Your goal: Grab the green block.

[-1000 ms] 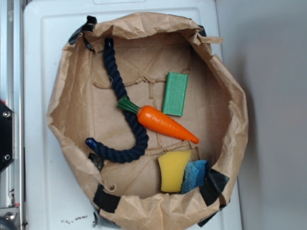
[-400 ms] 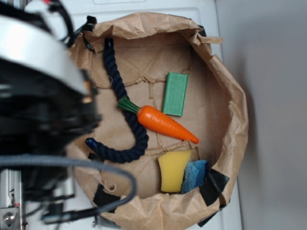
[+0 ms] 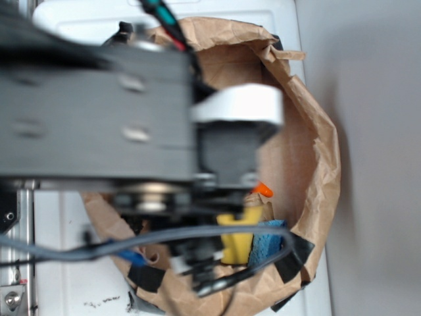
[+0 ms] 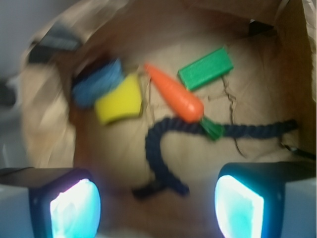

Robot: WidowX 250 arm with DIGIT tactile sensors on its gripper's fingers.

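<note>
Inside the brown paper bag (image 4: 257, 64) the green block (image 4: 205, 68) lies flat with bare paper showing along both long sides and toward the far wall. The carrot (image 4: 174, 98) lies just beside its near end, apart from it. The dark rope (image 4: 163, 148) curves across the middle of the floor under the carrot's leafy end. The yellow sponge (image 4: 119, 99) and blue sponge (image 4: 96, 82) sit together by the crumpled side wall, well apart from the block. The gripper (image 4: 157, 208) stands wide, fingers (image 4: 74, 206) above the rope.
</note>
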